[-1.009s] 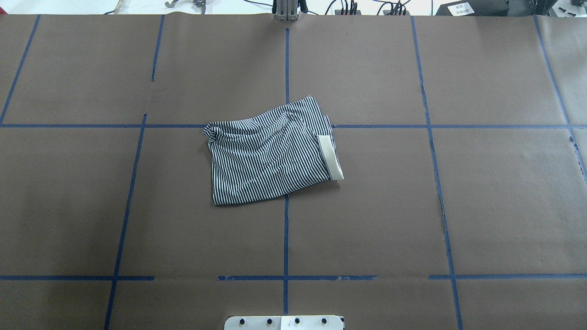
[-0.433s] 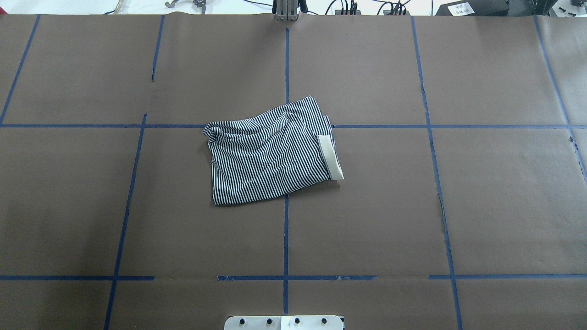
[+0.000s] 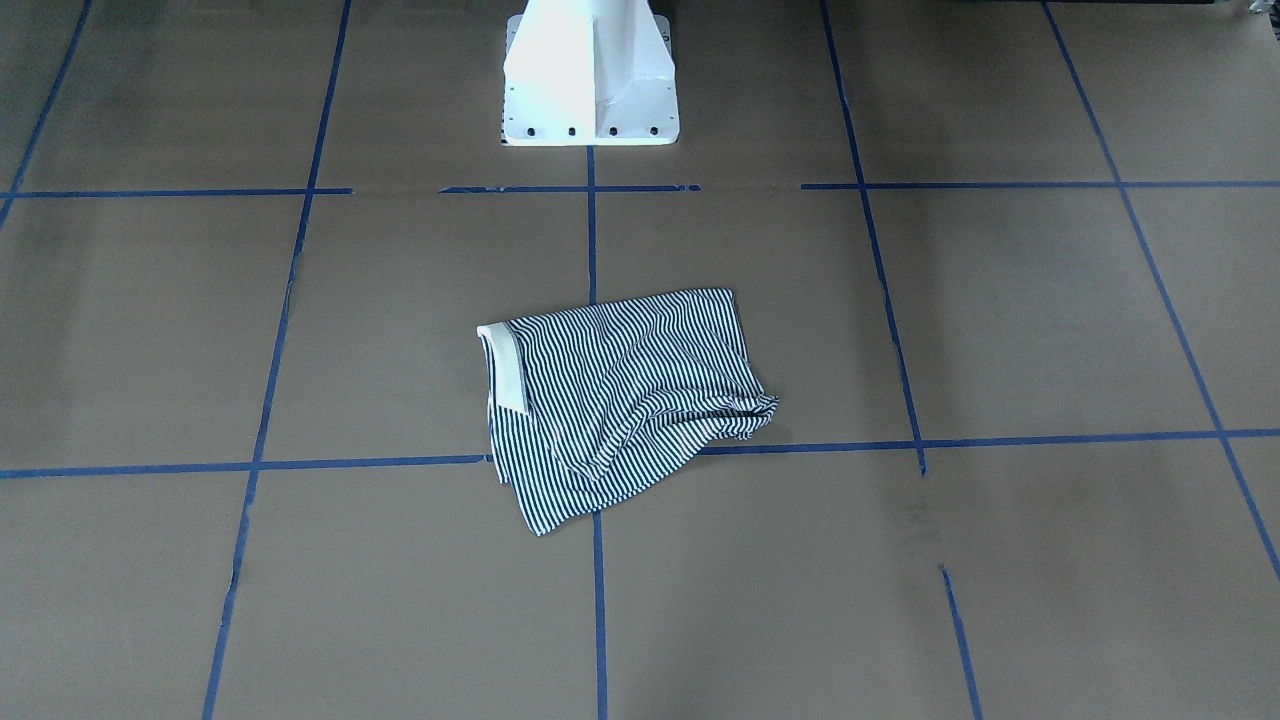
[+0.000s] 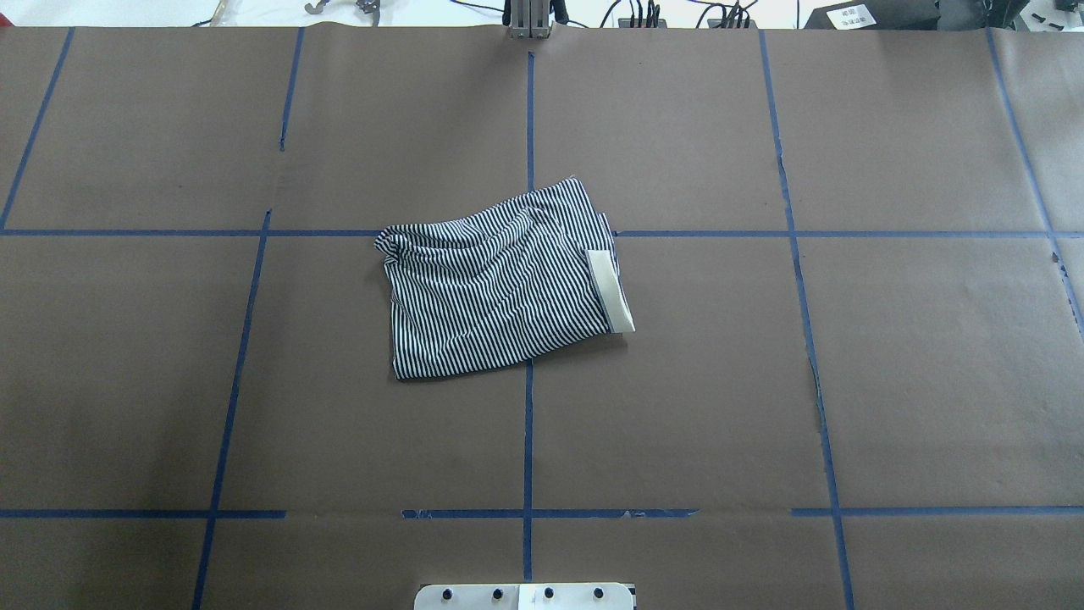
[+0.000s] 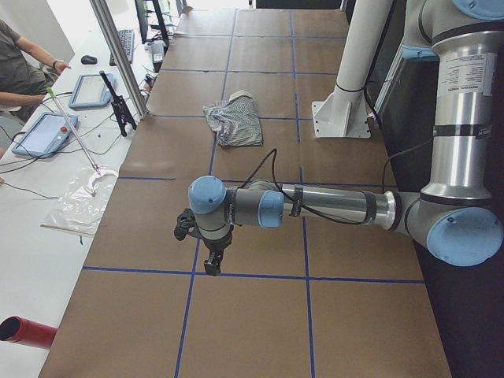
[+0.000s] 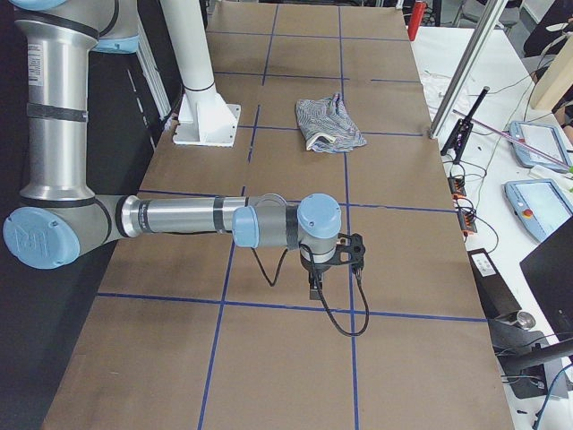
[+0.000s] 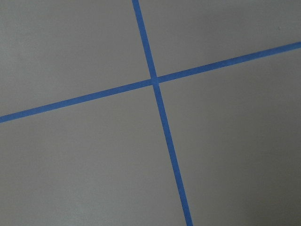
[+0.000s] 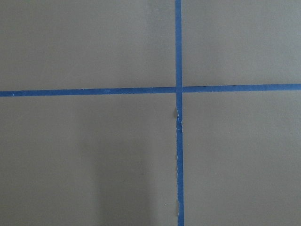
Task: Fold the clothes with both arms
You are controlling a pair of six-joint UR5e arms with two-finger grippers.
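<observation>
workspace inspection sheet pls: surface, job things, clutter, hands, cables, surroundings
surface: brown paper cover with a blue tape grid; tape frayed in places.
job's things: striped polo shirt lies as a rumpled folded packet near the middle, cream collar showing at one edge; nothing touches it.
clutter: nothing seen.
hands: left hand and right hand hang over bare paper toward opposite table ends, away from the shirt; open or shut cannot be told.
cables: right-arm cable loops below the wrist; left-arm cable arcs over the forearm; cable bundle at the far edge.
surroundings: white pedestal; side bench with teach pendants and a seated person.
</observation>
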